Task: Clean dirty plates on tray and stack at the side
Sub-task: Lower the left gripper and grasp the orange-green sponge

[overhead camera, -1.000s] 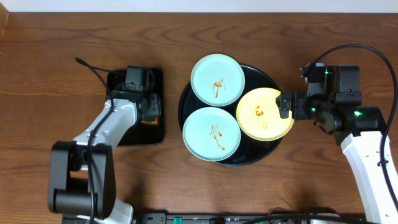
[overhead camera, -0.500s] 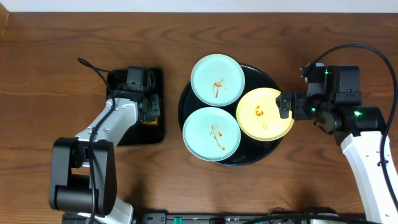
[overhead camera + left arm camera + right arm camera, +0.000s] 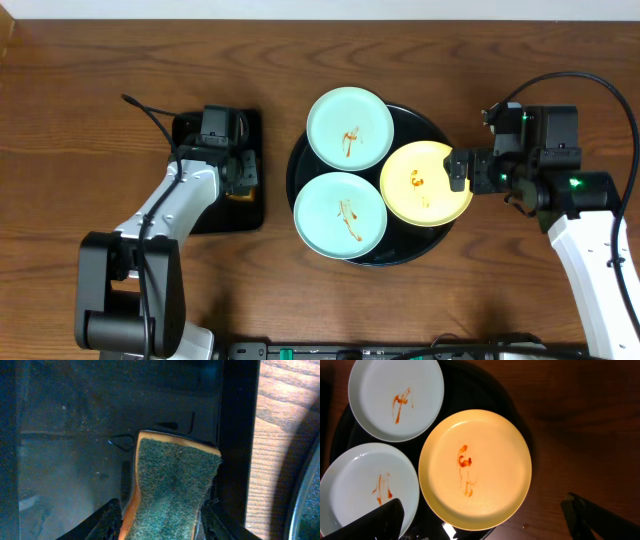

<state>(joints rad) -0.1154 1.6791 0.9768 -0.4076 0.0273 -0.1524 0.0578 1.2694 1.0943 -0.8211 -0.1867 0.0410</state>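
Observation:
Three smeared plates lie on the round black tray (image 3: 432, 240): a mint-blue one (image 3: 350, 128) at the back, a mint-blue one (image 3: 340, 214) at the front, and a yellow one (image 3: 425, 182) on the right. All three show in the right wrist view: the yellow plate (image 3: 475, 467) and the two mint-blue plates (image 3: 396, 397) (image 3: 367, 485). My right gripper (image 3: 462, 170) (image 3: 482, 520) is open, its fingers spread wide above the yellow plate's near edge. My left gripper (image 3: 240, 172) (image 3: 162, 522) is part open around a green-and-orange sponge (image 3: 172, 487) over the small rectangular tray.
The small black rectangular tray (image 3: 190, 215) (image 3: 65, 450) lies left of the round tray, with a strip of bare wood (image 3: 275, 150) between them. Brown wood-grain tabletop (image 3: 520, 290) surrounds both trays. A black cable (image 3: 150, 112) trails from the left arm.

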